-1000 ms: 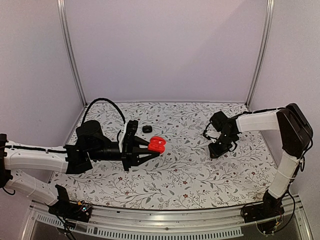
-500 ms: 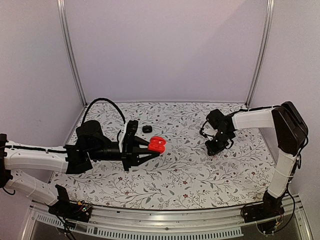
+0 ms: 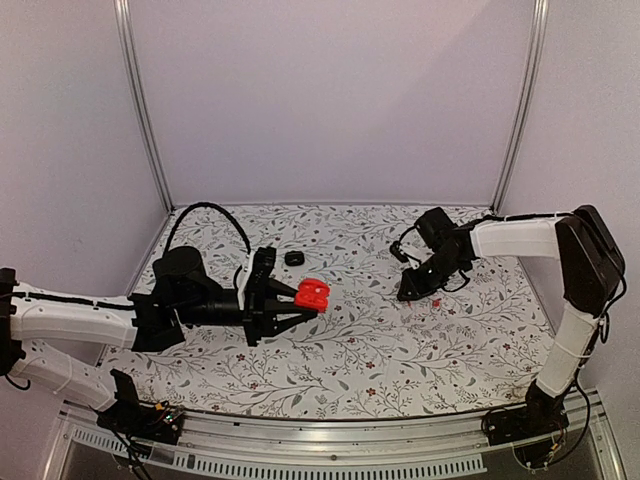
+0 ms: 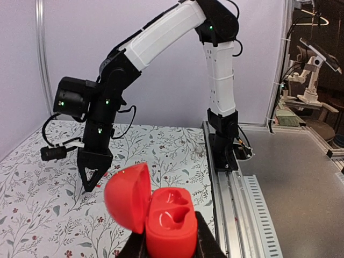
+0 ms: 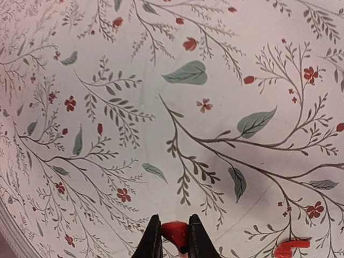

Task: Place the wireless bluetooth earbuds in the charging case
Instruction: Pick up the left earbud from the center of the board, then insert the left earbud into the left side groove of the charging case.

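The red charging case (image 4: 169,220) is held up over the table by my left gripper (image 4: 169,246), which is shut on its base. Its lid (image 4: 127,201) hangs open to the left and both wells look empty. The top view shows the case (image 3: 312,293) left of centre. My right gripper (image 5: 174,237) is shut on one small red earbud (image 5: 174,231), just above the floral cloth. A second red earbud (image 5: 292,248) lies on the cloth close by, also seen as a red speck (image 3: 437,302) beside the right gripper (image 3: 408,292).
A small black object (image 3: 293,258) lies on the floral cloth (image 3: 360,350) behind the case. Metal frame posts (image 3: 140,100) stand at the back corners, and an aluminium rail (image 4: 242,193) runs along the table's near edge.
My right gripper has closed on one earbud and moved left and a little up. The other earbud now shows on the cloth. The left arm has barely moved.
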Robot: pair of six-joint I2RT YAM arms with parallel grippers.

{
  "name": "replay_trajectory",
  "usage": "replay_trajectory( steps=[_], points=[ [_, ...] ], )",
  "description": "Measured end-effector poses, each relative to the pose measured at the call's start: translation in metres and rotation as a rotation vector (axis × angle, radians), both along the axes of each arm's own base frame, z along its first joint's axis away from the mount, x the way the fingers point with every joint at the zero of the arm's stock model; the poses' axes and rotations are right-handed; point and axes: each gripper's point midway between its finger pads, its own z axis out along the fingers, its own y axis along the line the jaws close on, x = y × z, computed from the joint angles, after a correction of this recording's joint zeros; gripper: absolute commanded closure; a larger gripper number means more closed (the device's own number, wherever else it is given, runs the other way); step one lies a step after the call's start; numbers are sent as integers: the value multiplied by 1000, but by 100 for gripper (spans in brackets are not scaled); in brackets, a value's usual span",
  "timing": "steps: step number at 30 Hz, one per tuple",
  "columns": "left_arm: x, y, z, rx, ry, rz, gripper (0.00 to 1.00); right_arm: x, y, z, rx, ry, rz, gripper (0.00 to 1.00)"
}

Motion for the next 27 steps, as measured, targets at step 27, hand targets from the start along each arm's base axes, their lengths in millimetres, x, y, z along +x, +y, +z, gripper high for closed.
replay_trajectory(
  steps=[27],
  points=[
    [16, 15, 3, -86, -158, 137, 100, -129, 108, 313, 931, -673, 501, 91]
  ],
)
